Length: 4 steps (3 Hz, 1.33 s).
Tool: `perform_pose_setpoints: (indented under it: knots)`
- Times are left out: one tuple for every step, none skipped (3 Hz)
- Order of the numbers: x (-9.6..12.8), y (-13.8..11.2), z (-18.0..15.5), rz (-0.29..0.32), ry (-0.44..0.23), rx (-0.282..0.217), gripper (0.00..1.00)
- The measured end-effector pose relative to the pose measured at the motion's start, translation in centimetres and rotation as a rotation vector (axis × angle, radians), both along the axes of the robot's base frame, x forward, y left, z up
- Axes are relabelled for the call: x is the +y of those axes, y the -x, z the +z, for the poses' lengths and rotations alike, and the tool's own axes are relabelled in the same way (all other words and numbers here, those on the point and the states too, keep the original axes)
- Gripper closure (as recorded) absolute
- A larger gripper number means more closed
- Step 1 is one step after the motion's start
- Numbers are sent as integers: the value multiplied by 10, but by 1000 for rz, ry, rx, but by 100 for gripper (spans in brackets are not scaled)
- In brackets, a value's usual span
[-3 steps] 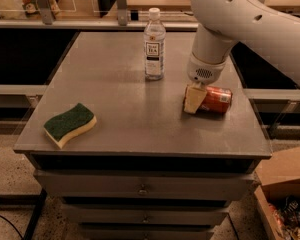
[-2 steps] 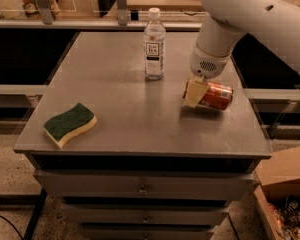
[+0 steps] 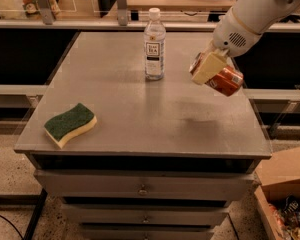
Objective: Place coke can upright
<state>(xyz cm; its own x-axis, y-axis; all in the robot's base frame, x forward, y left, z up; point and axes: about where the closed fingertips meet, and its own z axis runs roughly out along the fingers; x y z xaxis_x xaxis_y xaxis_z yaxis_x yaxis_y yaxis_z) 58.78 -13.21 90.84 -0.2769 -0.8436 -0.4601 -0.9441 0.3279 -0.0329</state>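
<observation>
**Can in the air, needs turning before it goes down**

We start with the grey surface point(image 3: 115, 94), a flat top over a stack of drawers point(image 3: 140, 184). The white arm point(image 3: 250, 14) reaches in from 1 o'clock. A cardboard box point(image 3: 285, 176) sits on the floor off the 4 o'clock corner.

On the surface, a clear water bottle point(image 3: 154, 41) stands upright near 12 o'clock. A green and yellow sponge point(image 3: 70, 124) lies flat at 8 o'clock, well apart from everything else.

The red can point(image 3: 226, 80) hangs over the right part of the surface, to the right of the bottle and apart from it. It is tilted, nearly on its side, with its long axis running down to the right. A soft shadow below it suggests that it is clear of the surface. The gripper point(image 3: 212, 71) has its jaws closed across the can's body.

To do this step well, we would turn the wrist until the can's axis is vertical. We cannot tell which end is the top, so check that first. Then keep it inside the edge and clear of the bottle. Lower it until the base sits flat, and only then let go.
</observation>
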Motion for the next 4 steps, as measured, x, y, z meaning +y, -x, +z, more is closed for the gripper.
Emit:
perform_pose_setpoints:
  knots:
    - [3,5,12,-29,-218,-40,100]
    - [11,10,11,-49,-439,-101,96]
    - [18,10,10,-55,-639,-163,95]
    - [19,10,17,-43,-811,-215,100]
